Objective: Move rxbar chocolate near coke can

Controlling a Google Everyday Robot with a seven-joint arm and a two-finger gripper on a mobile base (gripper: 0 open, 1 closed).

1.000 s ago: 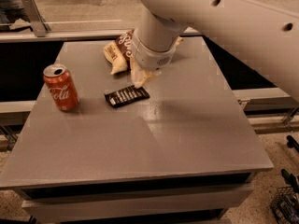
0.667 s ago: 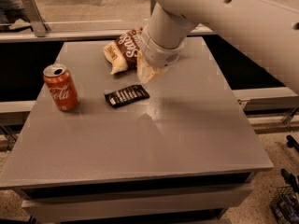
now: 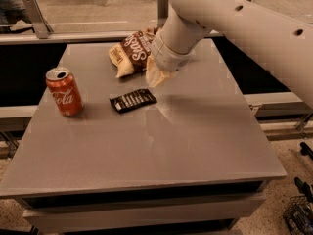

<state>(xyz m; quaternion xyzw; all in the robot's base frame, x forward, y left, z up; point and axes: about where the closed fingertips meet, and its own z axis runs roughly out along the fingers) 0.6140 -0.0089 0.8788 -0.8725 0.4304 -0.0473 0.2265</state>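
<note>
Pincer [image 3: 155, 77] shifted right, rxbar chocolate [image 3: 133, 100] close by, toward coke can [image 3: 64, 92]

Your single view sits above the gripper [image 3: 155, 76] and on its near side, fairly close, looking down aslant across the table [image 3: 195, 146]; the gripper hangs over the far half.

The gripper [image 3: 156, 75] hangs just beyond the bar [image 3: 133, 100], its far side hidden. The arm [image 3: 234, 18] hides the right end of the bag [image 3: 128, 58] and runs off the top and right edges. The bar's print seems too small to read.
</note>
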